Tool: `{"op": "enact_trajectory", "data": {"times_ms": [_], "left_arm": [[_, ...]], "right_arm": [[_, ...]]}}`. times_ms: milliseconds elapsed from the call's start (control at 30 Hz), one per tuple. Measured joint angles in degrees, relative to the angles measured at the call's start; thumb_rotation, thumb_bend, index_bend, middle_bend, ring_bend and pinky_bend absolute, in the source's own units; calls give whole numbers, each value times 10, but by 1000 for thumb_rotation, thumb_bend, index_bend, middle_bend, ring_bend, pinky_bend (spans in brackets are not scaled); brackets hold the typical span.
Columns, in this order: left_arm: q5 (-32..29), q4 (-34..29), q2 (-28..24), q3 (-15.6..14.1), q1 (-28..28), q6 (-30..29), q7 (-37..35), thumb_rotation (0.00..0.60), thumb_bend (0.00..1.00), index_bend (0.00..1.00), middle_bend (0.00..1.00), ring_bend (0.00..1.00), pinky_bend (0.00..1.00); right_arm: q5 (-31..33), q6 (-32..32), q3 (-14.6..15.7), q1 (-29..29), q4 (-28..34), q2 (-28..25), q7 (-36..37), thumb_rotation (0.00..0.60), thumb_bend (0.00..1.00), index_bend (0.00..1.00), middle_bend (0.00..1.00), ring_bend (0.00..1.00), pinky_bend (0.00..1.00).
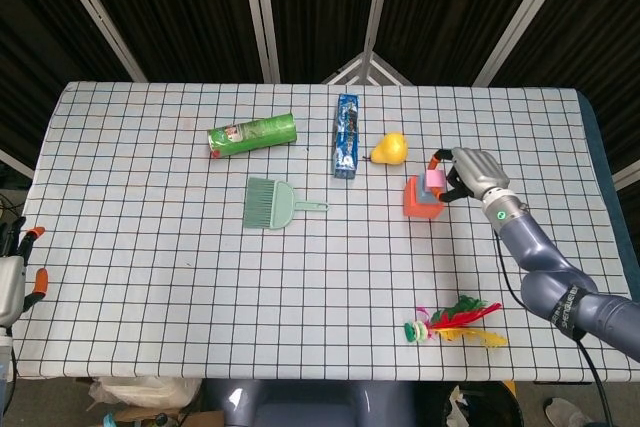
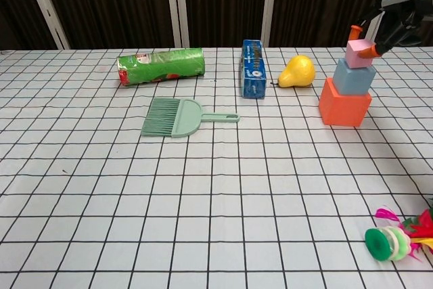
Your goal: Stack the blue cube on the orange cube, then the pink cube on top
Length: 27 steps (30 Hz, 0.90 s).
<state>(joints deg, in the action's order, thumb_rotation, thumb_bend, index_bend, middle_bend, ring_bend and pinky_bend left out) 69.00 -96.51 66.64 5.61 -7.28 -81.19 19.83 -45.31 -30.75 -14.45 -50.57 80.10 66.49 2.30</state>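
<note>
The orange cube (image 2: 344, 105) stands on the table at the right, with the blue cube (image 2: 353, 78) resting on top of it. The pink cube (image 2: 360, 54) sits on the blue cube, tilted a little, and my right hand (image 2: 399, 15) still pinches it between orange-tipped fingers. In the head view the stack shows as the orange cube (image 1: 418, 202) with the pink cube (image 1: 434, 179) over it, my right hand (image 1: 472, 171) just to its right. My left hand (image 1: 10, 282) hangs at the table's left edge, holding nothing.
A yellow pear (image 2: 298, 71) lies just left of the stack, then a blue box (image 2: 253, 68) and a green roll (image 2: 161, 66). A green dustpan brush (image 2: 174, 117) lies mid-table. A feathered shuttlecock (image 2: 399, 236) sits at the front right.
</note>
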Motion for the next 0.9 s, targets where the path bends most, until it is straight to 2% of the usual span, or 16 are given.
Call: {"op": "enact_trajectory", "data": {"times_ms": [900], "left_arm": [[-2, 0, 0, 0, 1, -1, 0, 600, 536, 163, 30, 0, 0]], "right_arm": [[21, 5, 20, -14, -6, -2, -2, 600, 433, 447, 1000, 1000, 852]]}}
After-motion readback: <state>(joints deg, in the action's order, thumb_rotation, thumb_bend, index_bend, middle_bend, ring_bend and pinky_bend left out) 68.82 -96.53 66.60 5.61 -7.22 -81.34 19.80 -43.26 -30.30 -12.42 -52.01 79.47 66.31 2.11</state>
